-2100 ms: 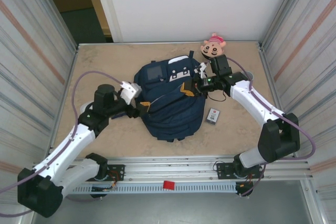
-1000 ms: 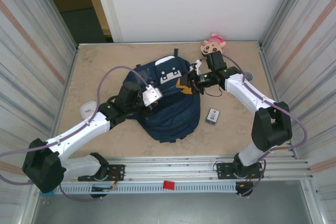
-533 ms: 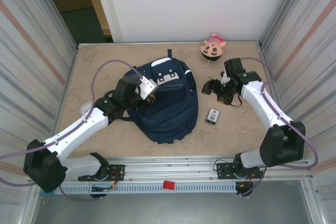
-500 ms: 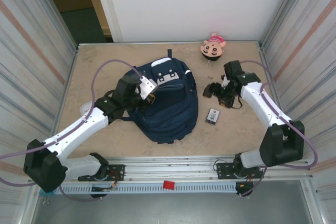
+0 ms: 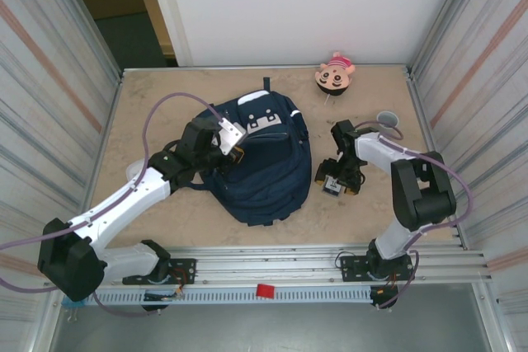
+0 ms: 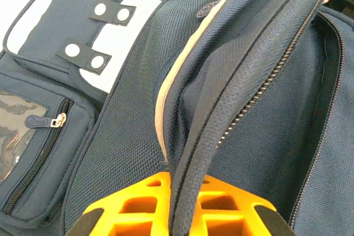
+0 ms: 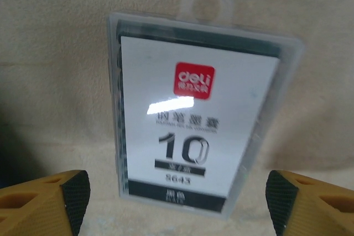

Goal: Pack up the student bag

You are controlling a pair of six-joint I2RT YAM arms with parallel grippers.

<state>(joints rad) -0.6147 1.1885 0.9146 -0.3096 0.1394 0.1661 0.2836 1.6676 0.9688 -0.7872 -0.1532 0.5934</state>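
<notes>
A beige, mottled surface [image 5: 157, 96] sits between ribbed metal side panels [image 5: 41, 105]. A plain white wall [image 5: 297, 6] stands behind, with a dim doorway [image 5: 124, 30] at its left. Light is even.

Left arm [image 5: 115, 212] first: smooth white shells on the long links, chunky black housings at every joint. A lilac-grey cable [image 5: 169, 101] loops loosely off it, and there's a white boxy block [image 5: 231, 133] at the wrist. Right arm [image 5: 381, 147], same livery: white links, black joints, its own lilac cable [image 5: 467, 197]. Up close, the left gripper [image 6: 177, 215] has orange-yellow fingers [image 6: 138, 214] moulded as an open lattice. On the right gripper [image 7: 178, 192], the same orange, capped with black pads [image 7: 77, 192].
</notes>
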